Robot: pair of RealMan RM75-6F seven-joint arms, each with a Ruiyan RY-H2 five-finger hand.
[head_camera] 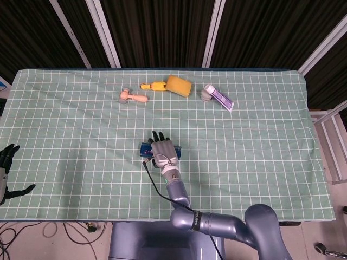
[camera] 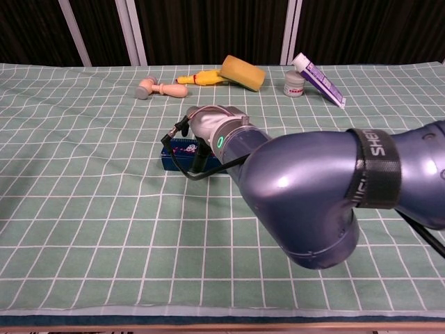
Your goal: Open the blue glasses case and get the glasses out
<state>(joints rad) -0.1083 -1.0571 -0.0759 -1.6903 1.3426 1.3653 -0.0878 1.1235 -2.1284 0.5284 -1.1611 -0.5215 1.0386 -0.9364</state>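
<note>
Worktop (head_camera: pixel 260 141) w/ green checked cloth, dark slatted backdrop. Blue glasses case (camera: pixel 179 154) mid-worktop, lid apparently shut. Right robot hand (head_camera: pixel 162 151) straddling it, palm down, fingers and thumb reaching down its sides; prob. closing on case to grasp it, not clearly gripping. Left robot hand (head_camera: pixel 6 172) idle off left edge, fingers apart, holding nothing. Sponge (head_camera: pixel 179 85), tube (head_camera: pixel 220 98), wooden toy (head_camera: pixel 132 97) along far side, well apart.
</note>
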